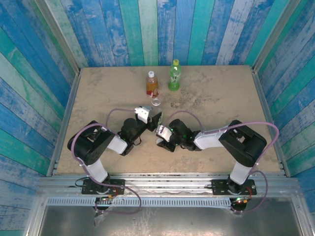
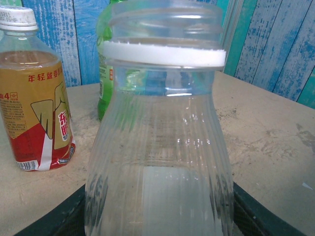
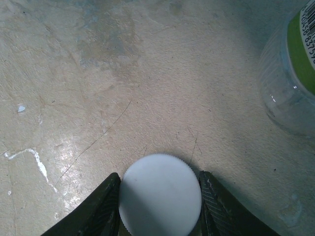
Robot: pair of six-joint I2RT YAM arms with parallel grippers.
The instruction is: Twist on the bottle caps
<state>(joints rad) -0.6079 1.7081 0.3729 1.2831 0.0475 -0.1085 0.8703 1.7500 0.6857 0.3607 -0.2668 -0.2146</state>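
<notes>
White cap (image 3: 160,196), seemingly light, stiff and ridged round its rim, sits bottom centre in the right wrist view, pinched across its edge by the right gripper (image 3: 160,178). Left gripper (image 2: 157,214) clamps the thin, probably crushable clear bottle (image 2: 157,147) round its body.

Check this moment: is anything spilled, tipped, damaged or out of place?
Nothing stands out. The clear bottle stands upright, uncapped; a white cap lies flat on the table between the jaws of the right gripper. The amber bottle and green bottle stand upright. No spill visible.
</notes>
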